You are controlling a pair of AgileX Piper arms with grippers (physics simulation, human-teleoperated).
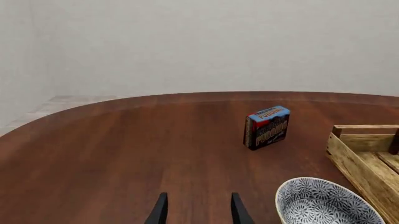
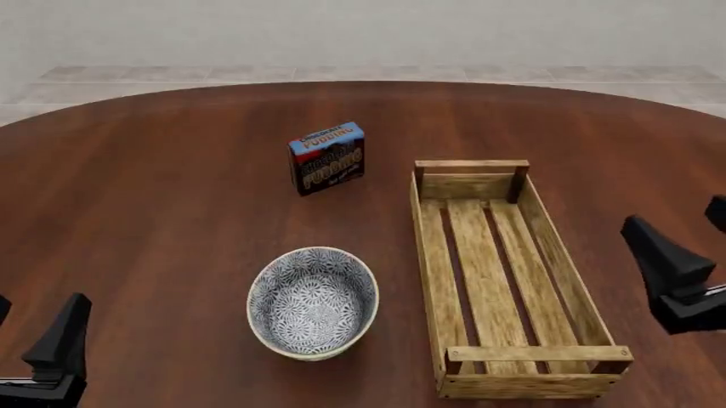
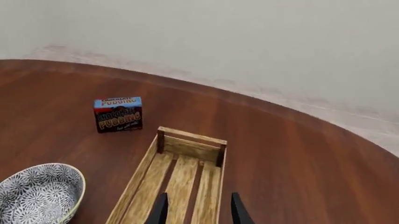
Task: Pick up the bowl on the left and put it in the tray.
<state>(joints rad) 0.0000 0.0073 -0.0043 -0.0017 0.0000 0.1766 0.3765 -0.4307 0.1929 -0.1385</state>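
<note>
Both hands open, low, apart from bowl.

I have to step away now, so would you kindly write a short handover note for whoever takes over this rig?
Left gripper: open, empty, low at the near left, short of the bowl.
Right gripper: open, empty, by the tray's right side.
Bowl: upright on the table, just left of the tray, not touching it.
Tray: holds nothing. A pudding box stands behind the bowl.
Done: nothing yet.
Left: grasp the bowl, lift it, set it in the tray.

Glazed ceramic bowl, slatted wooden tray.
</note>
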